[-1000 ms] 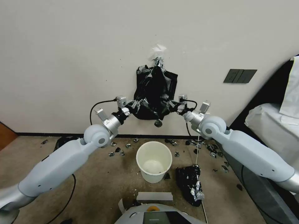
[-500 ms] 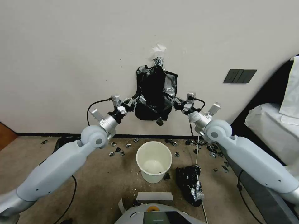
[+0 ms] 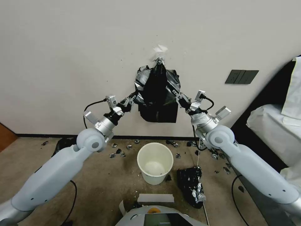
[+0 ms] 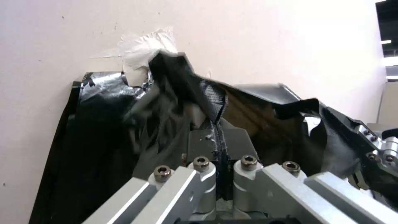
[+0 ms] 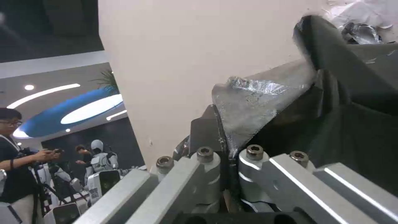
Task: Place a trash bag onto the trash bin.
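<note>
Pinching opposite rim edges of the trash bag (image 3: 157,94), the left gripper (image 3: 133,99) and right gripper (image 3: 176,95) are clamped on film, jaws closed flat. The rim is drawn apart, judged to open the mouth, while the top is held at a wall hook (image 3: 159,60). Below, the trash bin (image 3: 155,163) stands on the floor, mouth unobstructed; black plastic heap (image 3: 191,185) lies beside it.

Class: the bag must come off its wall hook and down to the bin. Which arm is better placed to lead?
Neither alone. The left gripper and right gripper each clamp an opposite rim edge of the trash bag, level with each other above the trash bin; probably both.
</note>
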{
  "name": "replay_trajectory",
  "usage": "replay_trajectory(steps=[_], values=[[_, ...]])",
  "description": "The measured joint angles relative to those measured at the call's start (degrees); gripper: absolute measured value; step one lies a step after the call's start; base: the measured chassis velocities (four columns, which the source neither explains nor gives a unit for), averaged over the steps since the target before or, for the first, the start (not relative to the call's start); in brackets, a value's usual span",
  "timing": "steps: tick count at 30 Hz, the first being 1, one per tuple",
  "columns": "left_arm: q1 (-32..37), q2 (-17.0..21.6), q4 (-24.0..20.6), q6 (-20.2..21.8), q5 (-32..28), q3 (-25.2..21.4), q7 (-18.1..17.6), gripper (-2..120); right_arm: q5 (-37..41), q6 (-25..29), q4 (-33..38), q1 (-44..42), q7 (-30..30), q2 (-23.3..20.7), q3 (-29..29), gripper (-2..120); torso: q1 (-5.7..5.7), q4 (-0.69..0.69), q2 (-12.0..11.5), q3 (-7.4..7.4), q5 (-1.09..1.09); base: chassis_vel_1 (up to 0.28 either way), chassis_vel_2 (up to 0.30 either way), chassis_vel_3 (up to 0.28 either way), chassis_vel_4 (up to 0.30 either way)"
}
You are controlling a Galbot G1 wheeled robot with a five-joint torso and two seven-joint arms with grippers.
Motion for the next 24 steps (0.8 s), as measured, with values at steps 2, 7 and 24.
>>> replay_trajectory(steps=[2,7,24], values=[[0.33,0.02,-0.13,-0.21,-0.01,-0.38,0.08,0,0.00,0.26,0.36,-0.86,-0.50,-0.22,0.44,0,0.00,0.00,0.00,0.00,0.00,0.000,0.000,0.000,0.000],[0.92,0.14,-0.38,-0.54,-0.03,-1.00,0.17,0,-0.39,0.68,0.71,-2.20,-1.23,-0.67,1.07,0,0.00,0.00,0.00,0.00,0.00,0.000,0.000,0.000,0.000],[10.28,1.05,-3.25,-1.92,0.98,-8.04,2.42,0,-3.43,1.52,4.16,-11.10,-3.08,-1.72,5.36,0,0.00,0.00,0.00,0.00,0.00,0.000,0.000,0.000,0.000]])
